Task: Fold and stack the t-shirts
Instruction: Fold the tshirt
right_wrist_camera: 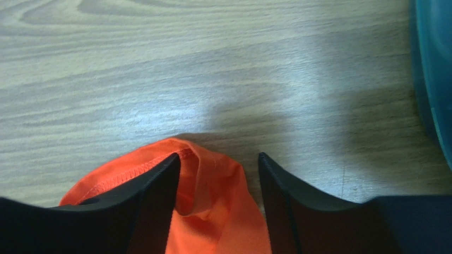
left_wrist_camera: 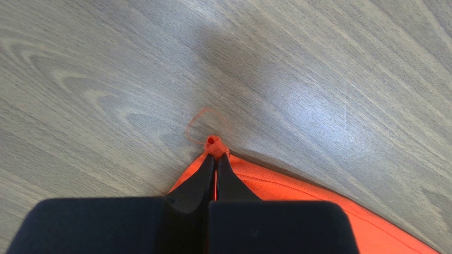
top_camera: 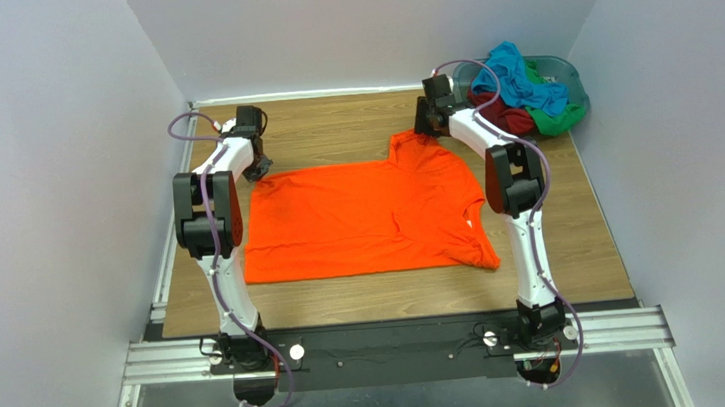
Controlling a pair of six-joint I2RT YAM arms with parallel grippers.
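Orange t-shirt [top_camera: 367,217]: spread flat at centre of tabletop [top_camera: 333,130], collar toward right arm, one sleeve at far edge.
Left claw [left_wrist_camera: 216,159]: fingers pressed together, pinching far left corner of orange t-shirt; small nub of cloth and loose thread [left_wrist_camera: 199,124] protrude past tips.
Right claw [right_wrist_camera: 218,159]: jaws spread, straddling raised fold of far sleeve hem; cloth lies between fingers, not clamped.
Turquoise t-shirt [top_camera: 520,81], dark red t-shirt [top_camera: 507,114], green t-shirt [top_camera: 560,116]: heaped in basket [top_camera: 571,73], far right corner.
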